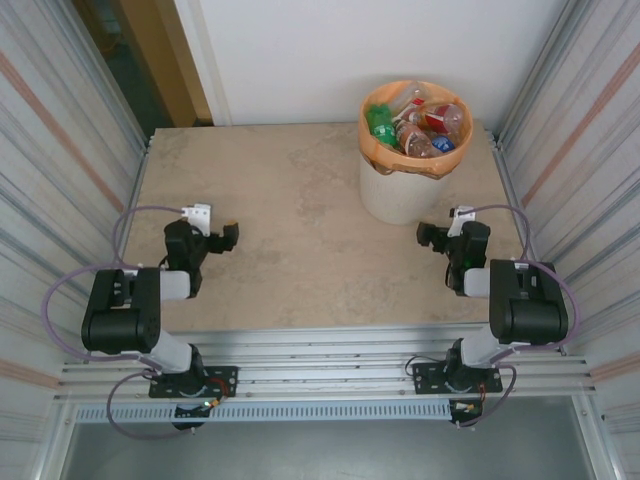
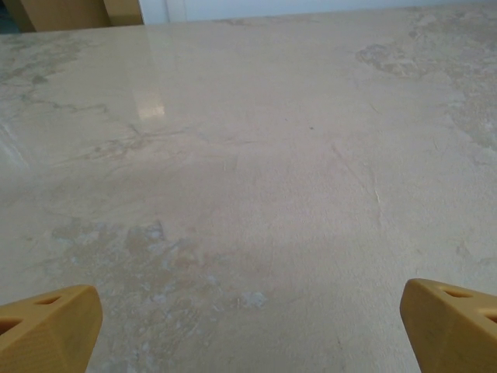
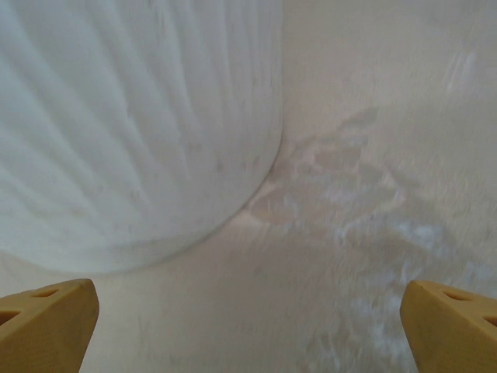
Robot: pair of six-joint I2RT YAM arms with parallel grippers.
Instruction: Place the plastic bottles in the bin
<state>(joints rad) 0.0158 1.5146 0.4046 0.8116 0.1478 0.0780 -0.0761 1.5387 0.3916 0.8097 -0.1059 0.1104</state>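
Plastic bottles [image 1: 418, 125], clear, green and brown, lie heaped in the orange-lined white bin [image 1: 395, 200] at the far right of the tabletop [image 1: 300, 230].
The bin's ribbed wall stands just ahead of the right tool [image 3: 248, 330], its yellow fingers [image 3: 46, 322] spread wide, holding nothing. The left tool [image 2: 248, 330] is equally wide and empty, low over the tabletop, well apart from the bin.

my left gripper [image 1: 226, 238] and right gripper [image 1: 432, 236] hang low over the beige table [image 1: 300, 200], well apart, while the plastic bottles [image 1: 418, 125] sit piled inside the bin [image 1: 395, 195] at the far right.
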